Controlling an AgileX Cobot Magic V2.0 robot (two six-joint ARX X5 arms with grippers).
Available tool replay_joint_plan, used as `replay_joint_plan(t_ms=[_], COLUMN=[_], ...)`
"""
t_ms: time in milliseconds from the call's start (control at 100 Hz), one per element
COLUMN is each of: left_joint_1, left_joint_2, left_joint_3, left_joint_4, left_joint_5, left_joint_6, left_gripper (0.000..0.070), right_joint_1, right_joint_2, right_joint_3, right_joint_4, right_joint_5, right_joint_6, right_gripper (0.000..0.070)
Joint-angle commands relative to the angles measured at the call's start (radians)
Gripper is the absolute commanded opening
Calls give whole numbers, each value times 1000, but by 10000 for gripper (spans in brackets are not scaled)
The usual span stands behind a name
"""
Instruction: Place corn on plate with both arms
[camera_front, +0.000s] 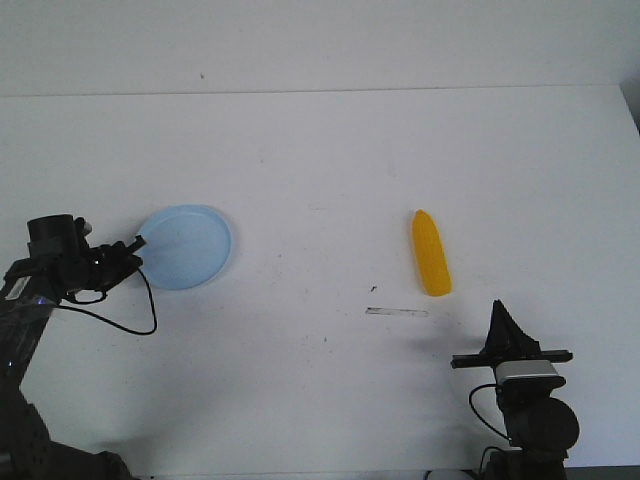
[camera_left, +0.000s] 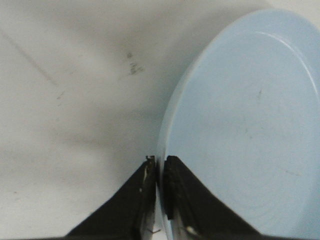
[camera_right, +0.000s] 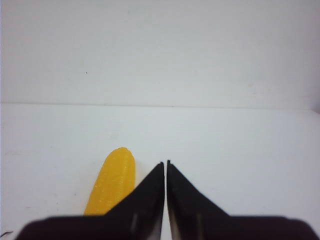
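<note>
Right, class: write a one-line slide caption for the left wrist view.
Left gripper pinching the rim of the round pale blue plate on the white table.

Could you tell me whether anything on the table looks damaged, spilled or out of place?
Nothing stands out. The corn lies intact on the table, apart from the plate, whose rim sits between the left gripper fingers. The right gripper is shut and empty.

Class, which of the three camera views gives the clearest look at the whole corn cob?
The front view: the corn lies whole and unobstructed on the table, right of the plate. The right wrist view shows only part of it, its lower end hidden behind the right gripper. The left wrist view shows none.
</note>
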Motion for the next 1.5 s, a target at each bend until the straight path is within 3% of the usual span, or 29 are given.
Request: replay_joint_plan(t_ms=[0,330,570,760,910,1060,1190,1490], left_joint_1=[-15,-290,-531,-651,-687,-692,-686,-653], left_joint_2=[-34,-64,-32,58,108,113,111,27], left_joint_3=[33,33,33,33,33,33,33,33], left_joint_4=[10,25,87,142,145,147,145,147], left_joint_5=[13,44,-79,-80,-107,-116,-116,-119], left_joint_6=[-25,-57,-82,-156,-209,-210,-209,-182], left_gripper=[0,1,1,1,3,17,180,202], right_joint_1=[1,1,1,1,1,1,1,1], right_joint_2=[1,1,1,1,1,1,1,1], right_joint_3=[-1,-1,-1,-1,-1,-1,-1,-1], right_joint_4=[10,10,10,10,10,10,10,10], right_joint_5=[1,0,1,0,0,1,1,0], right_joint_6=[-1,-1,-1,-1,-1,-1,-1,-1], right_gripper=[10,10,10,10,10,10,10,10])
